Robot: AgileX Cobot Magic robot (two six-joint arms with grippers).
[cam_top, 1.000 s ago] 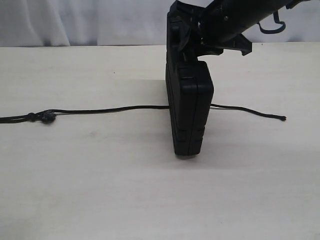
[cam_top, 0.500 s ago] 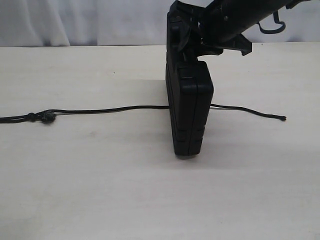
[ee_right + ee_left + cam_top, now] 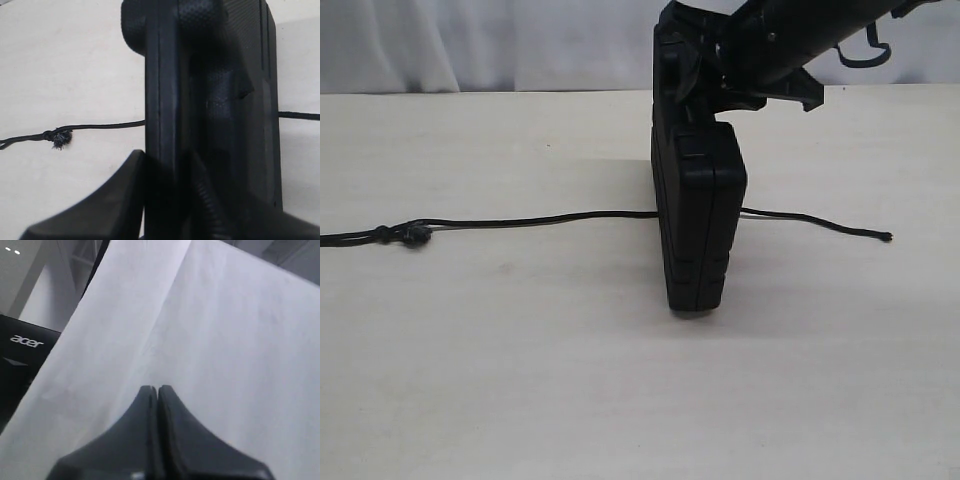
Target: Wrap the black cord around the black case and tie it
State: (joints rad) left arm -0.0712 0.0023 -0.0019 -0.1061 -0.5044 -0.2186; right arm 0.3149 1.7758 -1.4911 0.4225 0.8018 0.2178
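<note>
The black case (image 3: pixel 698 225) stands on edge on the pale table, held upright from above by my right gripper (image 3: pixel 688 95), which is shut on its far top end. In the right wrist view the case (image 3: pixel 210 100) fills the middle, with one finger (image 3: pixel 125 195) pressed against its side. The black cord (image 3: pixel 520 221) lies flat across the table and passes under or behind the case, its knot (image 3: pixel 415 235) at the left and its free tip (image 3: pixel 887 237) at the right. The knot's frayed tuft (image 3: pixel 61 140) shows beside the case. My left gripper (image 3: pixel 157 390) is shut and empty, away from the table.
A white backdrop (image 3: pixel 470 45) hangs behind the table's far edge. The left wrist view shows white sheeting (image 3: pixel 225 340) and a dark Acer monitor (image 3: pixel 25 347). Bare table (image 3: pixel 620 400) lies in front of the case.
</note>
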